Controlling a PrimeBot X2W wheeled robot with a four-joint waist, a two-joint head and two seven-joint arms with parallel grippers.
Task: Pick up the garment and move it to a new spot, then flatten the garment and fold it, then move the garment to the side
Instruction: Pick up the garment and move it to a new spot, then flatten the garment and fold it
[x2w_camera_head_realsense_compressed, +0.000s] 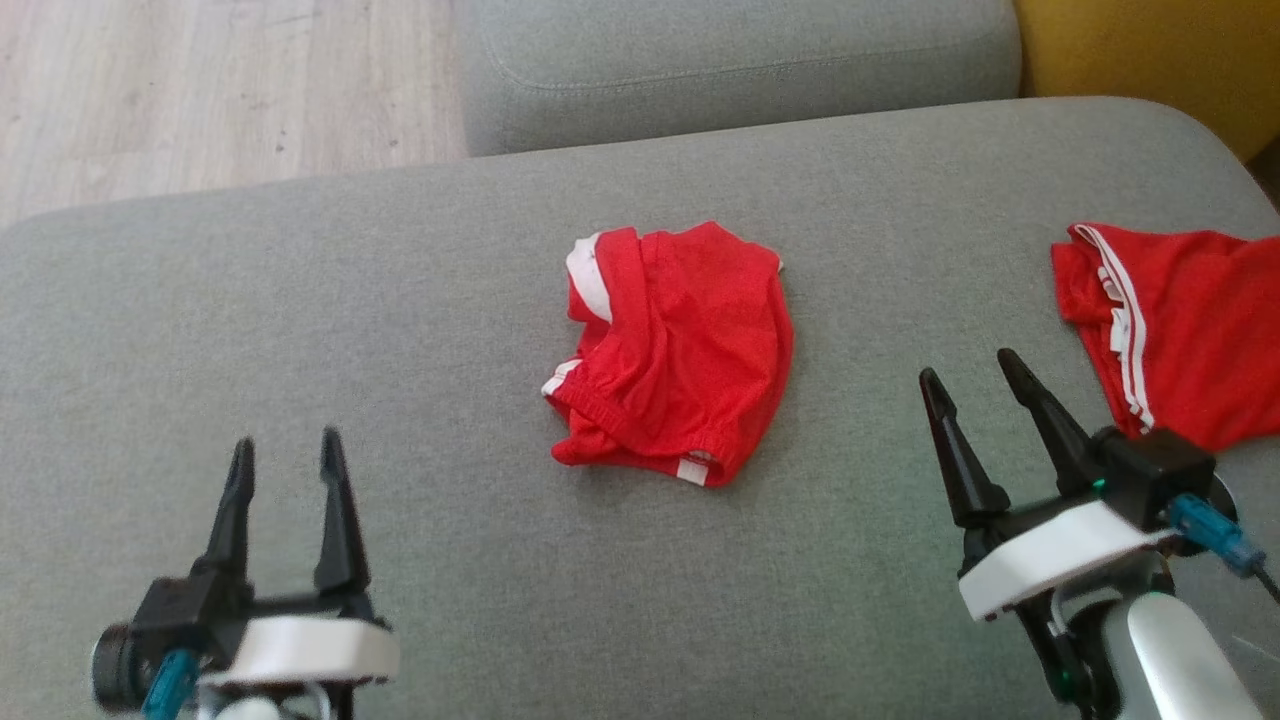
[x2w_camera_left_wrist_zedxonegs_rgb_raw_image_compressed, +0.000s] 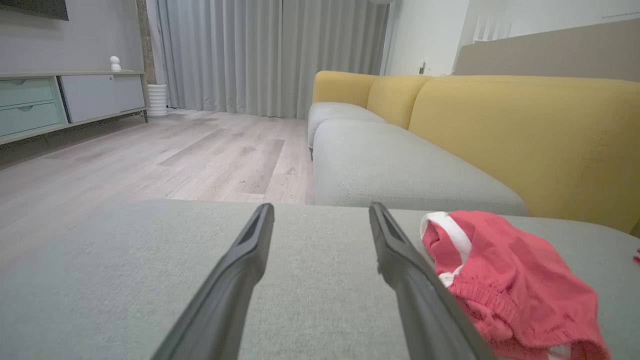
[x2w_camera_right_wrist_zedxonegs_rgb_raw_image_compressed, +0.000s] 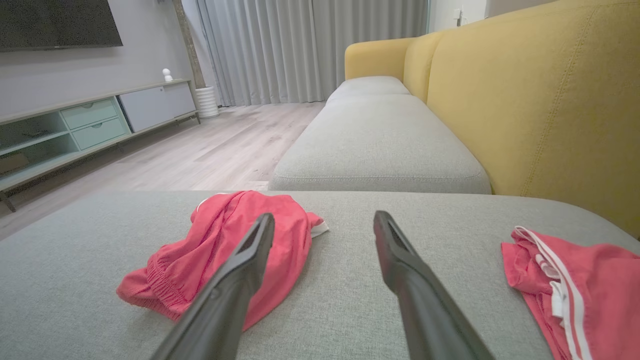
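Observation:
A crumpled red garment (x2w_camera_head_realsense_compressed: 672, 355) with white trim and an elastic waistband lies in a heap at the middle of the grey sofa cushion (x2w_camera_head_realsense_compressed: 400, 330). It appears at the right in the left wrist view (x2w_camera_left_wrist_zedxonegs_rgb_raw_image_compressed: 510, 280) and at the left in the right wrist view (x2w_camera_right_wrist_zedxonegs_rgb_raw_image_compressed: 220, 250). My left gripper (x2w_camera_head_realsense_compressed: 286, 455) hovers open near the cushion's front left, well clear of the heap. My right gripper (x2w_camera_head_realsense_compressed: 968, 375) stands open to the heap's right, empty, its fingers tilted toward the upper left. Both pairs of fingers (x2w_camera_left_wrist_zedxonegs_rgb_raw_image_compressed: 250, 260) (x2w_camera_right_wrist_zedxonegs_rgb_raw_image_compressed: 400, 260) hold nothing.
A second red garment (x2w_camera_head_realsense_compressed: 1175, 325) with white side stripes lies at the cushion's right edge, close behind my right gripper. Another grey seat cushion (x2w_camera_head_realsense_compressed: 740, 60) lies beyond, with a yellow backrest (x2w_camera_right_wrist_zedxonegs_rgb_raw_image_compressed: 540, 105) on the right. Wooden floor (x2w_camera_head_realsense_compressed: 200, 80) borders the far left.

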